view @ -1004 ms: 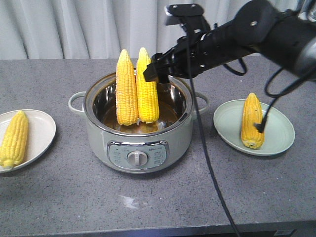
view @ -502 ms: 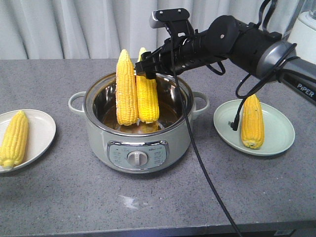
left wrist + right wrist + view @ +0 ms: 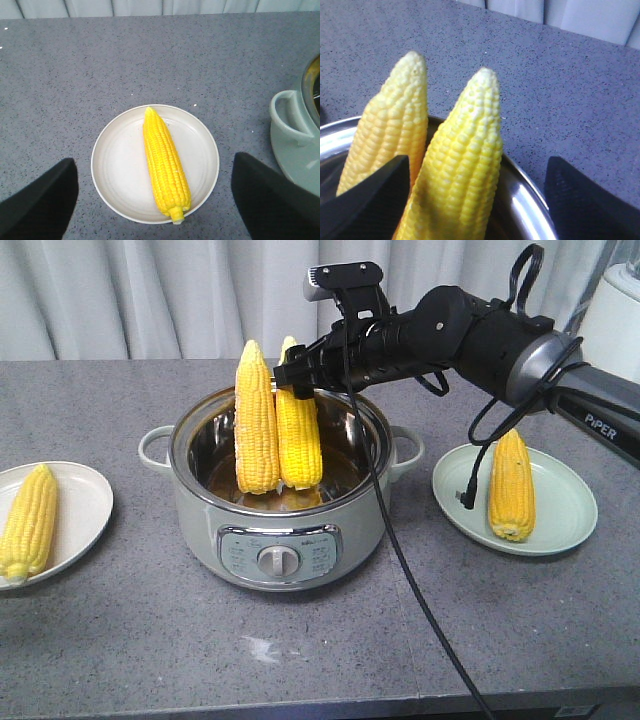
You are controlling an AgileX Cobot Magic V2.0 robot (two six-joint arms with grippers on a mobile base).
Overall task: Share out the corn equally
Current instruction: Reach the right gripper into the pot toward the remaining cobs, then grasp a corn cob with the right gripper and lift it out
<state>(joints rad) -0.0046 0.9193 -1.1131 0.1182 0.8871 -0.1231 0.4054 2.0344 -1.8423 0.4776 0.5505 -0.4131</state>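
Two corn cobs stand upright in the pale green pot (image 3: pixel 275 530), the paler one (image 3: pixel 256 420) left of the brighter one (image 3: pixel 298 425). My right gripper (image 3: pixel 300 375) is open at the brighter cob's top. In the right wrist view that cob (image 3: pixel 465 165) rises between the spread fingers (image 3: pixel 370 200), beside the paler cob (image 3: pixel 395 125). A third cob (image 3: pixel 28 522) lies on the white left plate (image 3: pixel 85 495), and another (image 3: pixel 511 485) on the green right plate (image 3: pixel 565 510). My left gripper (image 3: pixel 155 200) hangs open above the left plate (image 3: pixel 117 165) and its cob (image 3: pixel 164 165).
A black cable (image 3: pixel 400 540) hangs from my right arm across the pot's right side down to the table's front edge. A white appliance (image 3: pixel 615 310) stands at the back right. The pot's handle (image 3: pixel 290 115) shows at the right of the left wrist view.
My right arm has shifted slightly over the pot, keeping its open gripper at the top of the brighter cob. The cobs have not moved.
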